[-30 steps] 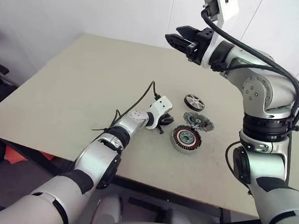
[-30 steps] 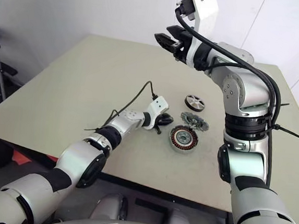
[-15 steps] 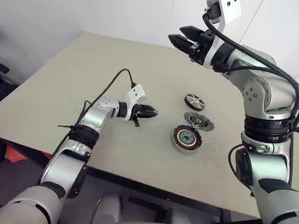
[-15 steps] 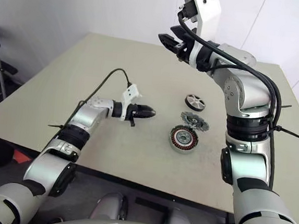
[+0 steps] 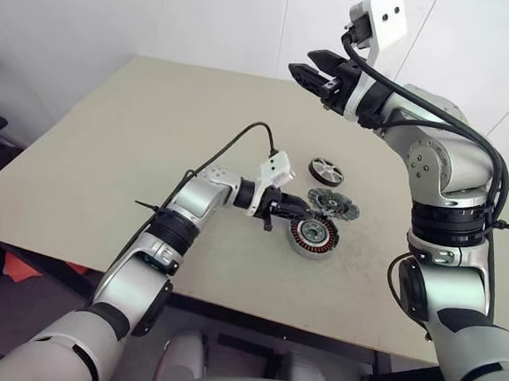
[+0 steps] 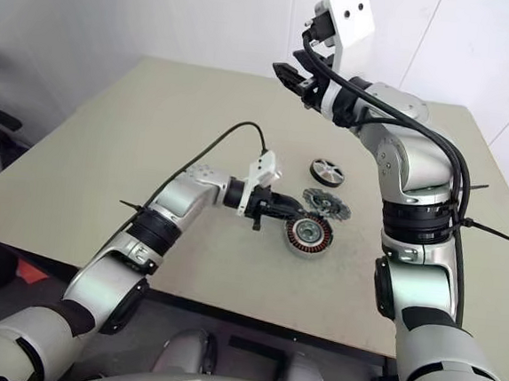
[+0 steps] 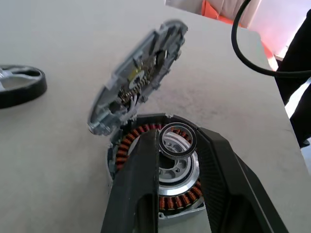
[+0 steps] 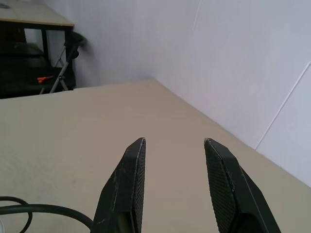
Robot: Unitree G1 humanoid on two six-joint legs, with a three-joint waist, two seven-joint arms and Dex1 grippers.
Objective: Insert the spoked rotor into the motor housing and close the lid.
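Note:
The motor housing (image 5: 313, 234) sits on the table with its copper windings facing up, also seen close up in the left wrist view (image 7: 146, 145). My left gripper (image 5: 284, 213) hovers at the housing's left edge, shut on a small metal ring (image 7: 178, 126) held over the housing's dark centre. Just behind the housing lies the lid (image 5: 334, 203), toothed face up (image 7: 141, 77). Farther back lies the spoked rotor (image 5: 328, 170), flat on the table (image 7: 19, 85). High above the far side of the table, my right gripper (image 5: 314, 75) is open and holds nothing, its fingers (image 8: 129, 179) apart.
The beige table (image 5: 134, 144) has wide bare room on its left and middle. A black cable (image 5: 231, 148) loops from the left wrist. White walls stand behind the table, and its front edge runs close below the housing.
Half a second ago my left gripper had swung out to the left, away from the parts. It is now back at the housing, raised, with the ring over it. The right arm has stayed put.

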